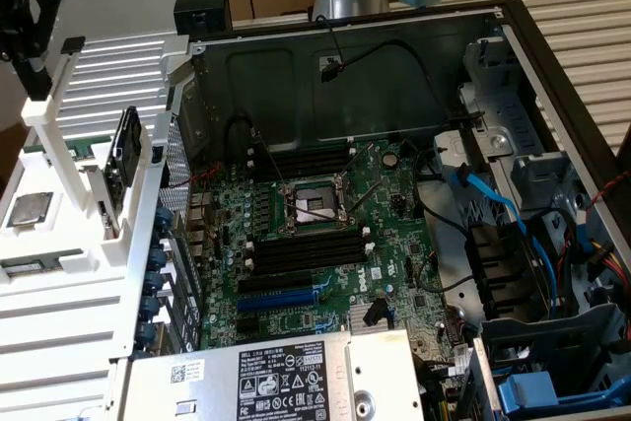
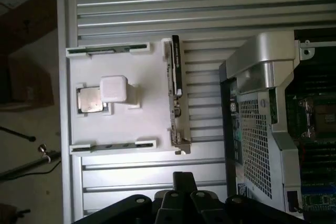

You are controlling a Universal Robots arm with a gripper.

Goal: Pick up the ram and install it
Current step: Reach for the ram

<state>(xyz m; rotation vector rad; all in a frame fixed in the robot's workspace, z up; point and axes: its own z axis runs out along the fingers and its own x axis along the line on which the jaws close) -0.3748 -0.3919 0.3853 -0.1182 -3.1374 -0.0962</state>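
Gripper (image 2: 184, 184) pressed together, empty, above the slatted desk (image 2: 136, 174) — ahead of it the white tray (image 2: 147, 124), the ram (image 2: 176, 72) on edge along the tray's side, clear of the gripper, processor chip (image 2: 90, 99) mid-tray — open computer case (image 2: 262, 61) alongside.

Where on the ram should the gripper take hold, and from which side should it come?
Probably by the free upper long edge of the ram, coming down from above with one finger on each flat face. It stands on edge in the white holder, so its thin top edge is exposed while its lower edge sits in the holder.
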